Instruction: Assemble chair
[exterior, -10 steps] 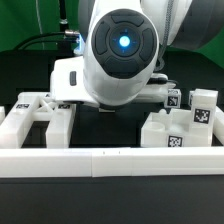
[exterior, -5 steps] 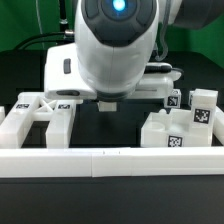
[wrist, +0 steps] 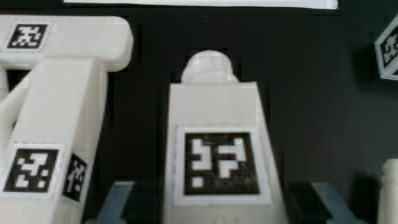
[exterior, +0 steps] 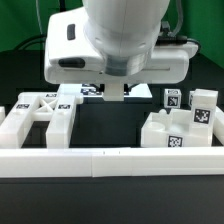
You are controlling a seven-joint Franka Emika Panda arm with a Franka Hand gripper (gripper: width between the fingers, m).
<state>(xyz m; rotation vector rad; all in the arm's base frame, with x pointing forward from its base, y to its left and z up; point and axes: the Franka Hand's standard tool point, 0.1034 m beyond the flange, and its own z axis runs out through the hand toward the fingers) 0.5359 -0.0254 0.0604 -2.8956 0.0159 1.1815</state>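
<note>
In the wrist view a white chair leg [wrist: 221,130] with a square tag is held above the black table, its tapered end pointing away. My gripper [wrist: 224,196] is closed on its near end. An X-braced chair frame [wrist: 57,110] lies beside the leg, and it shows at the exterior view's left [exterior: 42,110]. In the exterior view the arm's hand hides most of the upper middle. A small white piece [exterior: 115,91] shows just under the hand.
Several tagged white chair parts [exterior: 182,125] stand at the exterior view's right. The long low border rail [exterior: 110,161] runs across the front. Another tagged part [wrist: 386,48] shows at the wrist view's edge.
The arm's hand has risen in the exterior view over the last second, uncovering the black table beneath it.
</note>
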